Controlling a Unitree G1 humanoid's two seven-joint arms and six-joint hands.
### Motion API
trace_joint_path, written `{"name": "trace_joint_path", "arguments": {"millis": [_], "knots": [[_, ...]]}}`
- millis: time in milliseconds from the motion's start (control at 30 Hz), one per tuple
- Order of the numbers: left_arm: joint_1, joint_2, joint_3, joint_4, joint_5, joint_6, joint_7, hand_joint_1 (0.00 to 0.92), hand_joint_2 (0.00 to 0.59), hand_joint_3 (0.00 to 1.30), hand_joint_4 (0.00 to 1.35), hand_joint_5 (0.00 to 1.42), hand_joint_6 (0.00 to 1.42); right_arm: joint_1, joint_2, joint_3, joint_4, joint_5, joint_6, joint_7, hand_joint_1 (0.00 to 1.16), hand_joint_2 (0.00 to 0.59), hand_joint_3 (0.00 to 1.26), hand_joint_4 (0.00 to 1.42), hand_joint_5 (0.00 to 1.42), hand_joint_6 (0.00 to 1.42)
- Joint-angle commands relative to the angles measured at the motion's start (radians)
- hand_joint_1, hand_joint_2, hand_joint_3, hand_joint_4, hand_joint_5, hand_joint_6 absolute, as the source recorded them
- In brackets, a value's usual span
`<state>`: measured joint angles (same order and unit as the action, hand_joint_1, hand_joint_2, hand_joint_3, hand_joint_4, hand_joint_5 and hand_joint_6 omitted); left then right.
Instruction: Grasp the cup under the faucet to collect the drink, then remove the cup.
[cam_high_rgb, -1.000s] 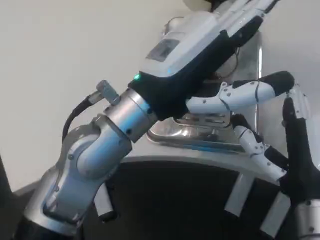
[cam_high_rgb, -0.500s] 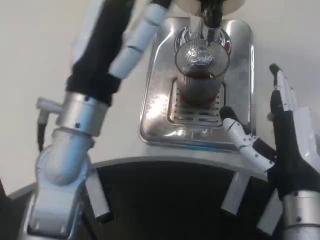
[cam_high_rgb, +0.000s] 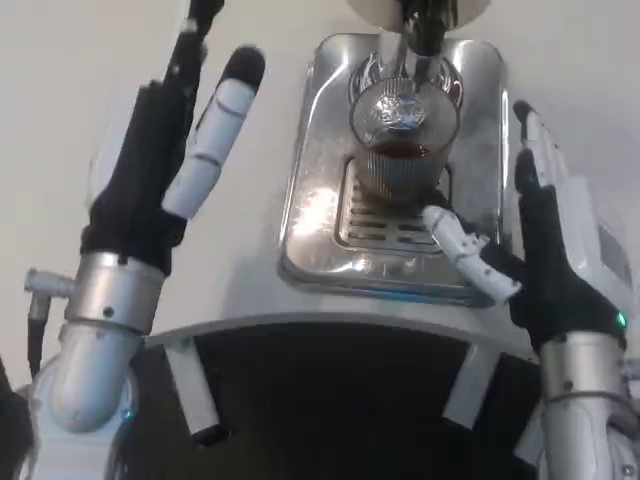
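A ribbed glass cup (cam_high_rgb: 402, 145) with dark drink in it stands on the grille of the steel drip tray (cam_high_rgb: 305, 215), right under the faucet (cam_high_rgb: 418, 30). My right hand (cam_high_rgb: 535, 250) is to the right of the cup, open, its thumb reaching toward the cup's base without gripping it. My left hand (cam_high_rgb: 175, 165) is raised at the left of the tray, fingers spread and pointing up, holding nothing.
The drip tray sits on a white table (cam_high_rgb: 60, 120). The table's curved front edge (cam_high_rgb: 300, 325) runs below the tray, with dark space and white struts beneath.
My left arm has swung from across the tray out to the left, uncovering the cup. My right hand has moved up and closer to the cup's right side.
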<state>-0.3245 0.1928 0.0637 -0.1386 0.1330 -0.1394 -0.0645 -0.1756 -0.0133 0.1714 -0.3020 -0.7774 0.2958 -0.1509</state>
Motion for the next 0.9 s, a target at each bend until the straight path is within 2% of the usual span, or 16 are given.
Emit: {"name": "trace_joint_path", "arguments": {"millis": [33,233,367,667,900], "knots": [[0.037,0.016,0.008,-0.013,0.015,0.015,0.009,0.000,0.215,0.00,0.00,0.00,0.00,-0.028,0.005,0.005,0.042,0.030,-0.022,-0.029,0.98,0.213,0.03,0.05,0.06,0.25],[0.041,0.019,0.010,-0.016,0.016,0.021,0.005,0.000,0.218,0.00,0.00,0.00,0.00,-0.049,-0.007,0.017,0.059,0.059,-0.045,-0.032,0.93,0.211,0.06,0.10,0.08,0.24],[0.037,0.024,0.010,-0.015,0.013,0.024,0.000,0.000,0.220,0.00,0.00,0.00,0.00,-0.046,-0.008,0.018,0.045,0.039,-0.031,-0.052,0.91,0.207,0.06,0.07,0.04,0.19],[0.033,0.027,0.006,-0.008,0.003,0.026,-0.002,0.000,0.220,0.00,0.00,0.00,0.00,-0.072,-0.009,0.030,0.052,-0.001,-0.005,-0.055,1.01,0.231,0.00,0.00,0.00,0.11],[0.032,0.030,0.006,-0.006,0.004,0.024,-0.001,0.000,0.220,0.00,0.00,0.00,0.00,-0.103,-0.018,0.057,0.107,-0.007,0.005,-0.053,1.02,0.230,0.00,0.00,0.00,0.11]]}}
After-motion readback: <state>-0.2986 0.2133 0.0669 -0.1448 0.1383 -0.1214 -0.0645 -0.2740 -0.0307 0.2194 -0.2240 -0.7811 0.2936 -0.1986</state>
